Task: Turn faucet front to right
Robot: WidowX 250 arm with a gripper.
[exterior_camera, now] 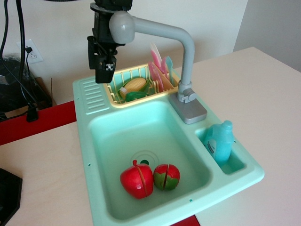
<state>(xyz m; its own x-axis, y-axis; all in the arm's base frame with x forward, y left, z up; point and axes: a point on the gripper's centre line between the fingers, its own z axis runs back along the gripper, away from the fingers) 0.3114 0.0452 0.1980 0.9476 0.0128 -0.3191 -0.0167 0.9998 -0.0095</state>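
At the near edge of the pale worktop (42, 155), a mint-green toy sink (94, 197) holds a split red tomato (137, 180) and a red-and-green half (166, 176) beside the drain; a blue bottle (220, 140) stands in the small side compartment. Behind the basin, a yellow rack (113, 92) carries a toy corn cob (133, 85) and pink plates (156, 70). The faucet (187, 61) stands on its grey base at the sink's back right rim, post upright, arm reaching left across the rack, round head at upper left. The pincer (105, 70) hangs black and vertical just behind and below that head, partly hidden by it; contact with the head cannot be confirmed, and whether the jaws are parted cannot be told. Step in hand, by judgement: approach, the arm not yet swung. The next move likely calls for setting the pincer against the left flank of the head or arm and pushing so that the spout sweeps over the basin toward the right, without tipping the base
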